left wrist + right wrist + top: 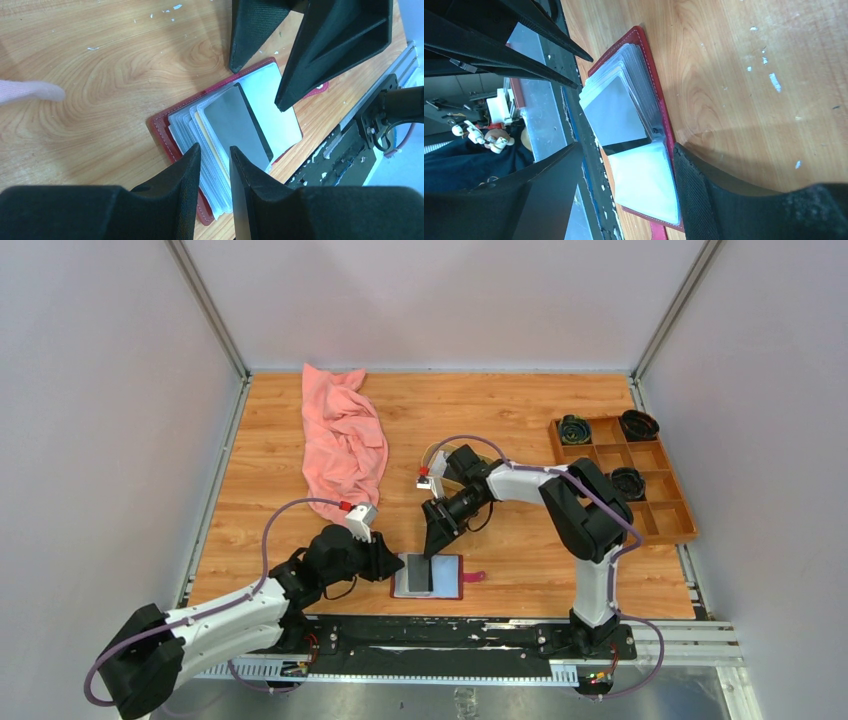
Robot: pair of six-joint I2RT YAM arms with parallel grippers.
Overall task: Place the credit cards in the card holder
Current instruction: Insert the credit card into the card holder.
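Note:
The dark red card holder (450, 590) lies open near the table's front edge, its clear sleeves fanned out (187, 130). One grey credit card with a black edge (237, 125) (616, 115) rests on the sleeves, partly tucked in; no gripper holds it. My right gripper (435, 545) (628, 146) hangs just above the holder's right half, jaws wide apart and empty. My left gripper (388, 562) (214, 148) sits at the holder's left edge, its fingers a narrow gap apart over the sleeve edges, pinching nothing that I can see.
A pink cloth (343, 440) lies at the back left. A brown compartment tray (655, 525) with dark round items stands at the right edge. A tan dish (433, 454) peeks out behind the right arm. A metal rail (350, 140) runs just past the holder.

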